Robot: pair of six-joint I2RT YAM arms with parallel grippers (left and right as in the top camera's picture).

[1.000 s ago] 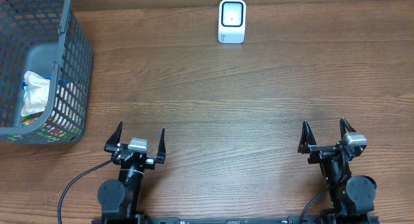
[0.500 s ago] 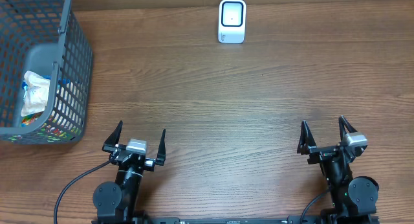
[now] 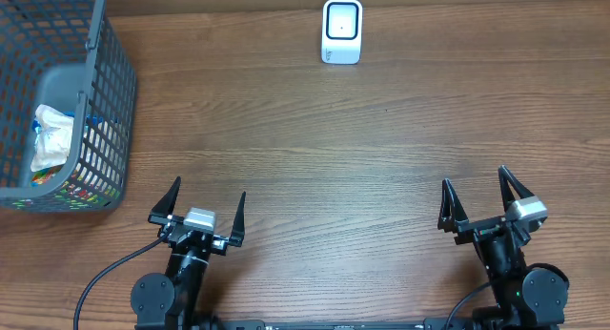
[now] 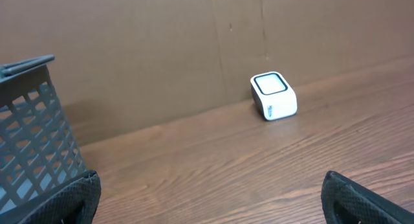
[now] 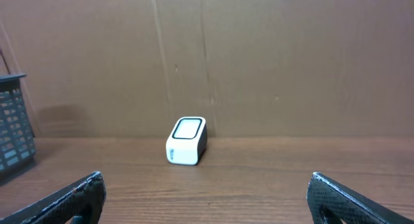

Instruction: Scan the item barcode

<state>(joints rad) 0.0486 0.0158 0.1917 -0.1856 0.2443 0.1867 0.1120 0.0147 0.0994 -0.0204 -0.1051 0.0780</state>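
Claws are standing spread and empty at the bottom of the frame: left claw, right claw. The white crinkled packet is lying inside the grey plastic mesh basket, upper left. Fetching is seemingly still pending, so the left claw is likely needing to reach in.

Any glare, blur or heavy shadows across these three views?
Overhead: even light, sharp, no glare on the white box-shaped scanner; grey mesh basket cropped at left. Left wrist: tilted, its fingertips dark and soft. Right wrist: level, faint shadow on the brown wall.
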